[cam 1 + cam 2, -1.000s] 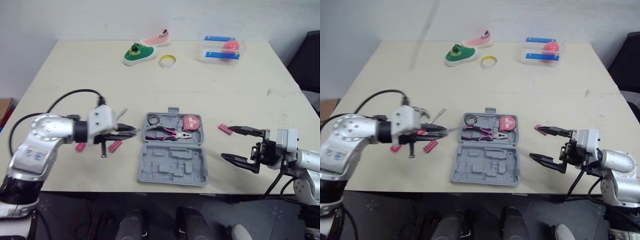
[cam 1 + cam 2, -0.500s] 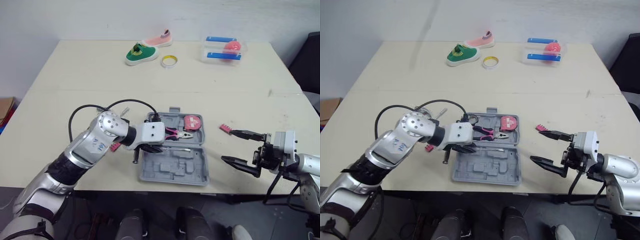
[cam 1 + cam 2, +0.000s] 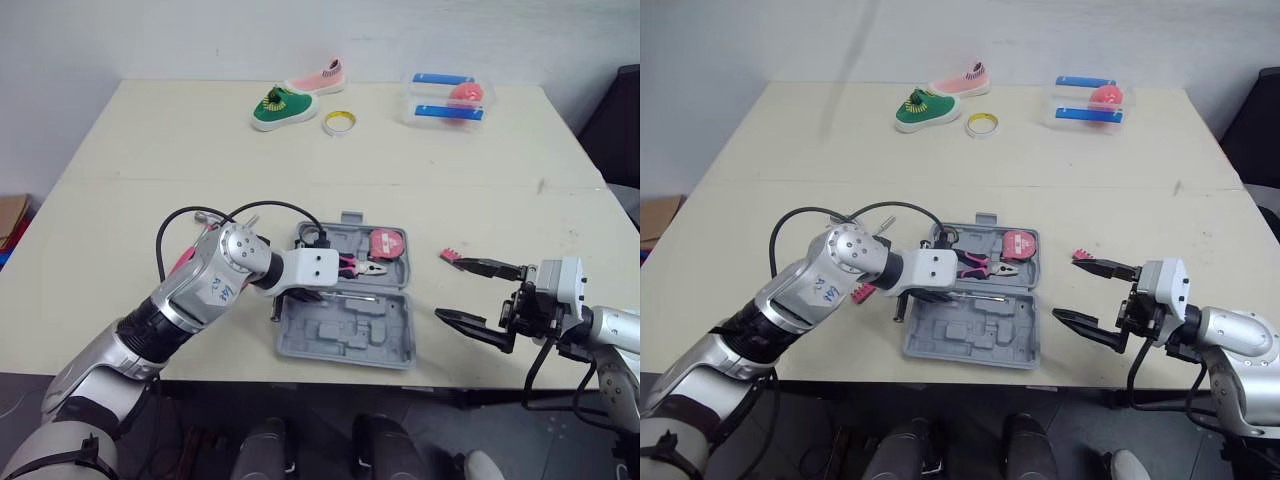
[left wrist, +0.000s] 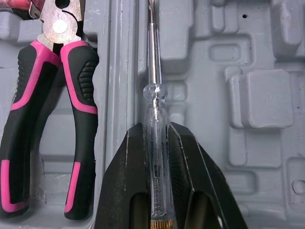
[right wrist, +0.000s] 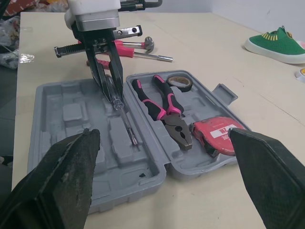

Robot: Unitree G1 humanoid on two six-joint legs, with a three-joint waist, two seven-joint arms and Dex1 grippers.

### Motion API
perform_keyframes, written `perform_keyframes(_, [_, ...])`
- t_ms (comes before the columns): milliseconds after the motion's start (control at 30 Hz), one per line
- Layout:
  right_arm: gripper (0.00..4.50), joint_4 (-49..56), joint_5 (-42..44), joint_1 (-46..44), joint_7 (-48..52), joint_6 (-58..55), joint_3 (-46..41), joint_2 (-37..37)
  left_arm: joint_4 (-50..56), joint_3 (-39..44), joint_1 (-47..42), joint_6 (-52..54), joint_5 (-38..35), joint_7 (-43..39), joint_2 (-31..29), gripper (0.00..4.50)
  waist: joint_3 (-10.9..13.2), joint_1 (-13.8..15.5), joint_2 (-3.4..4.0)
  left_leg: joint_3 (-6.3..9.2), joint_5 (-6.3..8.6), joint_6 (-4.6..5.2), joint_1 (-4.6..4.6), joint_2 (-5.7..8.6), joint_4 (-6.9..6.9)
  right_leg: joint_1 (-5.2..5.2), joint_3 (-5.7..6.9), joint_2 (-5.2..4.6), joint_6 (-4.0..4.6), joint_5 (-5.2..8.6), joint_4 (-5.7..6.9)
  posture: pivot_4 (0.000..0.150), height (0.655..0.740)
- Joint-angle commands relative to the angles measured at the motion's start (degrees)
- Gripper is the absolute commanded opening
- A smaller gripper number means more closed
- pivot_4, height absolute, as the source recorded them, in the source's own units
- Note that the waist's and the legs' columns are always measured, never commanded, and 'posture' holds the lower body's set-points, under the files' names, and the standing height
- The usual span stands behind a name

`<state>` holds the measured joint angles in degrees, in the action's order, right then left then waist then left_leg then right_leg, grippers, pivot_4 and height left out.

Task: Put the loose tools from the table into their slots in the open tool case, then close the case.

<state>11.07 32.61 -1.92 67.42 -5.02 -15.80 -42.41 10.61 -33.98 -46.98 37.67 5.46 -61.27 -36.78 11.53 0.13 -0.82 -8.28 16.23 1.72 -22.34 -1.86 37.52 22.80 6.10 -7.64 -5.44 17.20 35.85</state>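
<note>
The open tool case lies near the table's front edge, its near half a bare grey moulded tray. Off the case's right side, apart from it, the right gripper hangs with its two fingers spread wide and nothing between them. The left gripper is over the near tray just short of the hinge, jaws clamped on the clear handle of a screwdriver. Its shaft runs along the hinge line toward the case's right side; it seems to sit in or just above a groove, though contact is hard to judge. In the far half lie the pink-and-black pliers, a red tape measure and a roll of black tape. Loose beside the case's left side are a pink-handled hammer and a pink bit holder. A pink bit strip lies right of the case. Far beyond the case are a green shoe, a pink shoe, a yellow tape ring and a clear box.
</note>
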Motion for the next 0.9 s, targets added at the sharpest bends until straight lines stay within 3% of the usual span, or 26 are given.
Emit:
perform_keyframes(33, [4.5, 1.15, 0.22, -0.53, 0.13, 0.62, 0.0, -0.16, 0.19, -0.51, -0.86, -0.39, 1.79, -0.15, 0.64, 0.09, 0.0, 0.02, 0.0, 0.0, 0.01, 0.01, 0.0, 0.0, 0.01, 0.0, 0.01, 0.0, 0.0, 0.0, 0.0, 0.15, 0.74])
perform_keyframes(133, [4.5, 0.95, 0.29, -0.29, 0.35, 0.92, -0.23, -0.09, -0.1, -0.4, -0.93, -1.0, 2.66, -0.46, 0.92, 0.09, 0.0, 0.09, 0.0, 0.02, 0.03, 0.04, -0.03, 0.0, 0.09, -0.02, 0.02, 0.0, 0.0, 0.0, 0.01, 0.15, 0.74])
perform_keyframes(333, [4.5, 0.96, 0.63, 0.63, 0.81, 1.12, -0.82, -0.01, 2.87, 2.47, -0.94, -2.35, 1.48, -0.3, 2.19, 2.76, 0.0, 0.22, 0.0, 0.06, 0.05, 0.08, -0.08, 0.0, 0.21, -0.04, 0.0, -0.02, -0.01, -0.01, 0.04, 0.15, 0.74])
perform_keyframes(500, [4.5, 1.03, 0.87, 1.02, 1.12, 1.01, -0.96, -0.11, 6.16, 6.38, -0.55, -0.82, -1.5, -1.01, 2.21, 2.76, 0.0, -0.01, 0.0, 0.06, 0.05, 0.08, -0.08, -0.02, 0.21, -0.04, 0.0, -0.01, -0.01, -0.01, 0.03, 0.15, 0.74])
perform_keyframes(667, [4.5, 0.98, 0.99, 1.52, 1.39, 0.99, -1.06, -0.08, 3.17, 11.55, 1.6, -6.49, -4.41, 2.57, 5.03, 2.76, 0.0, 0.01, 0.0, 0.05, 0.05, 0.08, -0.07, -0.02, 0.23, -0.06, 0.01, -0.01, -0.02, -0.01, 0.04, 0.15, 0.74])
perform_keyframes(767, [4.5, 0.78, 0.81, 2.12, 1.4, 1.41, -1.19, 0.21, -1.68, 19.21, 6.57, -14.96, -11.78, 5.06, 11.29, 2.01, -0.01, 0.01, 0.02, 0.05, 0.06, 0.1, -0.05, -0.02, 0.27, -0.1, 0.01, -0.03, -0.03, -0.02, 0.05, 0.15, 0.74])
perform_keyframes(900, [4.5, 0.41, 0.74, 2.28, 1.19, 1.77, -1.18, 0.39, -6.6, 21.07, 10.77, -19.43, -13.49, 6.14, 14.36, 0.19, 0.0, -0.1, 0.0, 0.07, 0.06, 0.11, -0.07, -0.06, 0.39, -0.13, 0.04, -0.03, -0.04, -0.02, 0.06, 0.15, 0.74])
